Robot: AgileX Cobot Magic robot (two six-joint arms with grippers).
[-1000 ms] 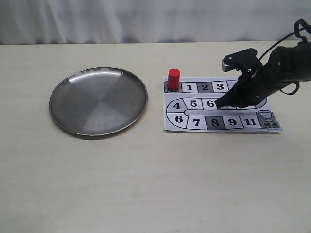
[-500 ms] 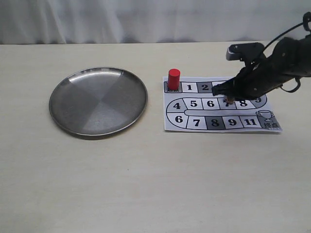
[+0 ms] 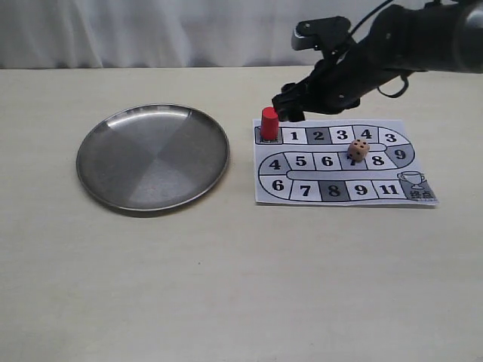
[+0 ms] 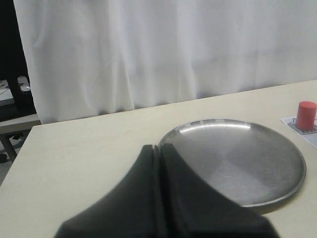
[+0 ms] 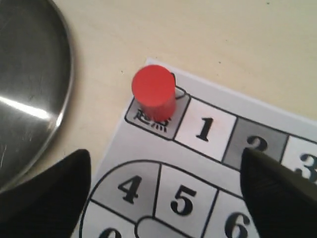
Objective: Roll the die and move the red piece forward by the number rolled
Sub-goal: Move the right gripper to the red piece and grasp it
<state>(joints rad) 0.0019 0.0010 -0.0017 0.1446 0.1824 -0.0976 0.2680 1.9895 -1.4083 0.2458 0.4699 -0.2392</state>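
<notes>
The red piece (image 3: 270, 123) stands upright on the start square at the board's far left corner, beside square 1; the right wrist view shows the red piece (image 5: 154, 92) from above. The die (image 3: 358, 149), a tan cube with dark pips, lies on the paper board (image 3: 333, 191) near squares 7 and 8. My right gripper (image 3: 290, 107) hovers open just right of the red piece, holding nothing. In its wrist view the right gripper (image 5: 166, 161) spans squares 4 and 5. My left gripper (image 4: 158, 148) is shut and empty, high and well away from the plate.
A round steel plate (image 3: 152, 156) with nothing in it lies left of the board; the left wrist view shows the plate (image 4: 233, 158) ahead of the shut fingers. A white curtain closes off the table's far side.
My right gripper has let go of the die, which now lies on the board. The gripper has risen and swung left and back, ending beside the red piece.
</notes>
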